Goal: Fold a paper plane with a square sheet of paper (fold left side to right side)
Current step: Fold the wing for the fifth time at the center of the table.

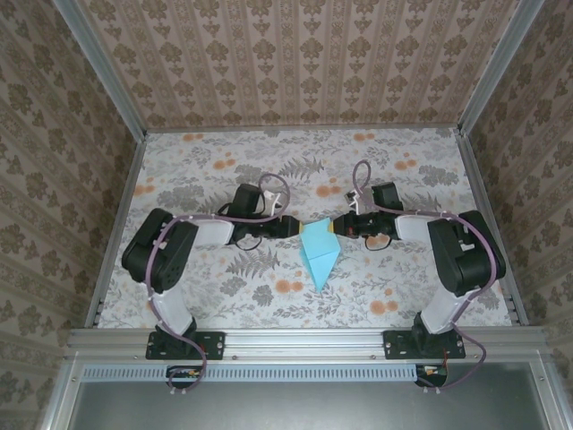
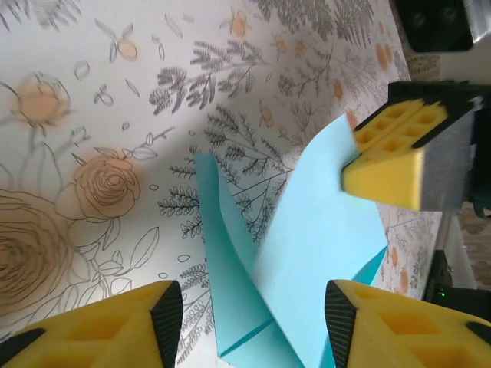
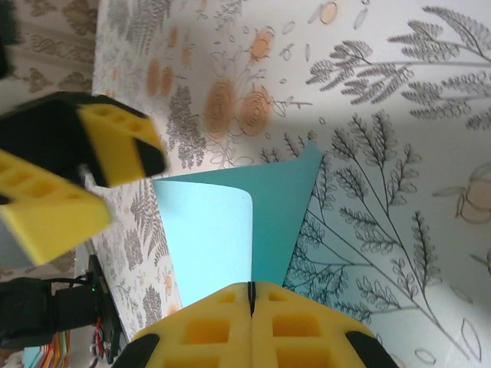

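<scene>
The turquoise sheet of paper (image 1: 320,260) lies mid-table, folded into a pointed kite shape with its tip toward the arms. My left gripper (image 1: 300,226) is at its upper left corner. In the left wrist view it (image 2: 253,314) stands open, with the paper (image 2: 322,230) lying loose between the yellow fingers and one flap curling upward. My right gripper (image 1: 337,226) is at the upper right corner. In the right wrist view it (image 3: 251,295) is shut on the raised edge of the paper (image 3: 207,230). The two grippers face each other closely across the sheet.
The floral tablecloth (image 1: 224,161) covers the whole table. Patterned walls enclose it on three sides. A metal rail (image 1: 304,340) with both arm bases runs along the near edge. The right gripper's fingers (image 2: 368,165) pinch the paper's edge in the left wrist view.
</scene>
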`<state>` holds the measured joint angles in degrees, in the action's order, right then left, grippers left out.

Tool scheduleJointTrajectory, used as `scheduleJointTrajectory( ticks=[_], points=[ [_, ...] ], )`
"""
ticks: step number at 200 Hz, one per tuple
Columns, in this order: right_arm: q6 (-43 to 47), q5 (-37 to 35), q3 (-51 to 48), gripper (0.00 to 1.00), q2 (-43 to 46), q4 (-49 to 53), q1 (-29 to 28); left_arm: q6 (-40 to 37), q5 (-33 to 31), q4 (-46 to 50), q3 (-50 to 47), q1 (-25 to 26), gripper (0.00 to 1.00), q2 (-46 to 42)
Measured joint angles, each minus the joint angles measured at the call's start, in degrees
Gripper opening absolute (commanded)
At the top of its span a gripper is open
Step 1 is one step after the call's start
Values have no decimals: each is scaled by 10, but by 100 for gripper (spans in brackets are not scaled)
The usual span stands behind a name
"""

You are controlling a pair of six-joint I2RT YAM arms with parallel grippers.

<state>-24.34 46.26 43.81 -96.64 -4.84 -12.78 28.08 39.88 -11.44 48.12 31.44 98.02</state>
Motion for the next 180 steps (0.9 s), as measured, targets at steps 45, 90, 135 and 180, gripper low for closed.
scheduleJointTrajectory(
  ticks=[45,90,135,180],
  points=[
    [-74,-98,25,2,15,70,-34,-78,-122,143,43,59,59,-116],
    [-141,-156,83,0,14,136,-58,-97,-215,238,58,186,62,-154],
    [-177,-177,109,0,-5,154,-70,-94,-277,284,83,271,66,-115],
    [-190,-184,109,0,-16,165,-74,-78,-345,316,133,301,66,-40]
  ],
)
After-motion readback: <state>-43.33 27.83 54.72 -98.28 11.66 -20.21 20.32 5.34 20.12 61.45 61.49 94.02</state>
